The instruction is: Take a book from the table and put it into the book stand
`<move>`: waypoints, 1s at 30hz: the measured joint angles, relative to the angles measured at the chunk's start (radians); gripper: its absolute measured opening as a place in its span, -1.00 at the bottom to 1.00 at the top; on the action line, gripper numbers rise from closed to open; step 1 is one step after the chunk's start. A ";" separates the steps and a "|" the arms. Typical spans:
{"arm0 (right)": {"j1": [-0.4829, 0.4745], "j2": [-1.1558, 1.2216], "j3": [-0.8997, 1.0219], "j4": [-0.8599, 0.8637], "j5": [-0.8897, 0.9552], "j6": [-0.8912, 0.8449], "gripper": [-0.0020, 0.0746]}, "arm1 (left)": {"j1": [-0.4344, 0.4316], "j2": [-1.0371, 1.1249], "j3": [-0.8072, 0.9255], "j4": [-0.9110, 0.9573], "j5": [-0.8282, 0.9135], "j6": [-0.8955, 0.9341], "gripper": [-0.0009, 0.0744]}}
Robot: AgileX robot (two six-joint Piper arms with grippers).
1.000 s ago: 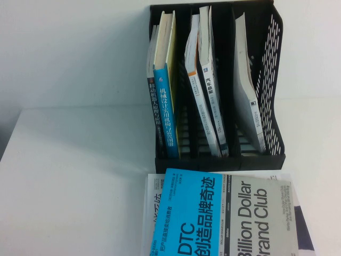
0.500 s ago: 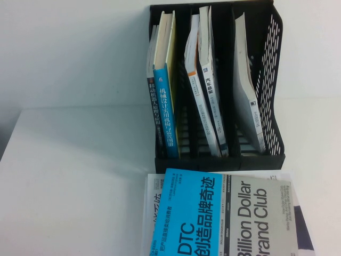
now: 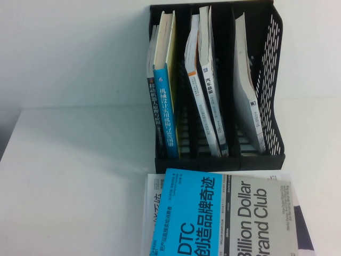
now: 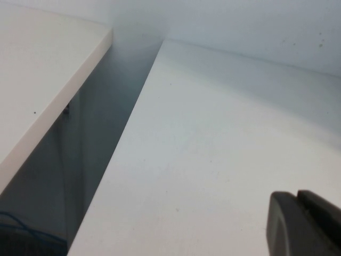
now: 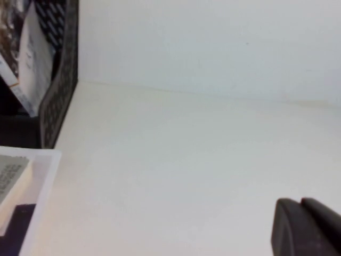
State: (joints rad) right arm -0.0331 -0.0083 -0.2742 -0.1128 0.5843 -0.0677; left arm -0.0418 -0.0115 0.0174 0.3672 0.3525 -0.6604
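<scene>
The black three-slot book stand (image 3: pixel 273 158) stands upright at the back of the white table (image 3: pixel 80 176). The white book with black Chinese characters (image 3: pixel 155 207) lies flat at the table's front, mostly hidden under the bright blue DTC book (image 3: pixel 213 218). Its corner shows in the right wrist view (image 5: pixel 43 169), beside the stand's perforated wall (image 5: pixel 59 101). Neither gripper shows in the high view. My left gripper (image 4: pixel 298 198) is shut and empty over bare table near the left edge. My right gripper (image 5: pixel 301 205) is shut and empty over bare table right of the stand.
The stand holds a blue-spined book (image 3: pixel 166 117) with others in the left slot, two books (image 3: pixel 205 90) in the middle slot and one white book (image 3: pixel 246 96) in the right slot. A gap (image 4: pixel 101 138) separates this table from a neighbouring white one.
</scene>
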 joint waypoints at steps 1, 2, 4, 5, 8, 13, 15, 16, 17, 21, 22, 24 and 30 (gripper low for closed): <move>-0.022 -0.005 0.021 0.000 -0.021 0.000 -0.96 | 0.000 0.000 0.000 0.000 0.000 0.000 -0.98; -0.039 -0.004 0.054 0.000 -0.053 0.000 -0.96 | 0.000 0.000 -0.002 0.000 0.000 0.000 -0.98; -0.056 -0.004 0.121 0.000 -0.123 0.000 -0.96 | 0.000 0.000 -0.002 0.000 0.000 0.000 -0.98; -0.058 -0.004 0.162 0.002 -0.168 0.000 -0.96 | 0.000 0.000 -0.002 0.000 0.000 0.000 -0.98; -0.060 -0.004 0.267 0.015 -0.292 0.000 -0.96 | 0.000 0.000 -0.002 0.000 0.000 0.000 -0.98; -0.060 -0.004 0.299 0.025 -0.255 0.000 -0.96 | 0.000 0.000 -0.002 0.000 0.000 0.000 -0.98; -0.060 -0.004 0.293 0.028 -0.222 -0.002 -0.96 | 0.000 0.000 -0.002 0.000 0.000 0.000 -0.98; -0.060 -0.004 0.293 0.028 -0.218 -0.002 -0.96 | 0.000 0.000 -0.002 0.000 0.000 0.000 -0.98; -0.060 -0.004 0.293 0.028 -0.214 -0.002 -0.96 | 0.000 0.000 -0.002 0.000 0.000 0.000 -0.98; -0.056 -0.004 0.291 0.028 -0.207 -0.004 -0.96 | 0.000 0.000 -0.002 0.000 0.000 0.000 -0.98; -0.054 -0.004 0.291 0.028 -0.207 -0.004 -0.96 | 0.000 0.000 -0.002 0.000 0.000 0.000 -0.98; -0.045 -0.004 0.291 0.028 -0.207 -0.004 -0.96 | 0.000 0.000 -0.002 0.000 0.000 0.000 -0.98; -0.040 -0.004 0.291 0.028 -0.207 -0.006 -0.96 | 0.000 0.000 -0.002 0.000 0.000 0.000 -0.98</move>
State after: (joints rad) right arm -0.0735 -0.0127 0.0165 -0.0853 0.3777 -0.0737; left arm -0.0418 -0.0115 0.0159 0.3672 0.3525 -0.6604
